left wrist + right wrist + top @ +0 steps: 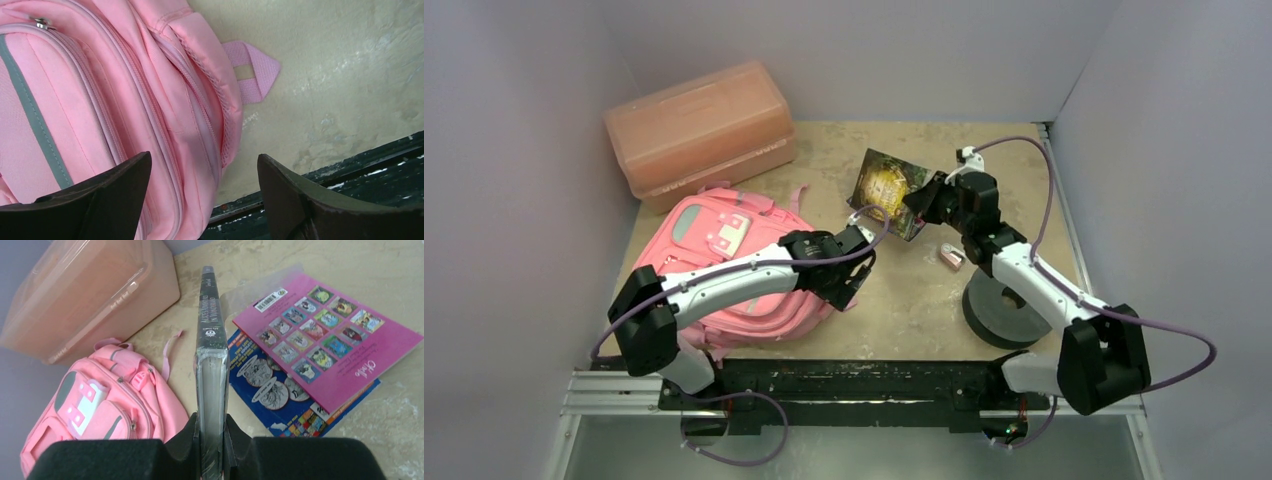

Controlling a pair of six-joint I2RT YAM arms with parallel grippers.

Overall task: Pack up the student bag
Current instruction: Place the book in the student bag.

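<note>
As right jaws grip one book (212, 365), two others (325, 325) (272, 390)

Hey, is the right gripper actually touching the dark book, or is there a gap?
Touching. The right wrist view shows the right gripper with both fingers pressed flat against the sides of the dark book, with no gap on either side.

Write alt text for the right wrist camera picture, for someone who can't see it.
The right gripper clamps a dark book upright, its spine toward the camera. To its right, a magenta booklet lies overlapping a blue booklet on the beige table. To its left lies a pink backpack, with a salmon plastic box beyond it.
</note>
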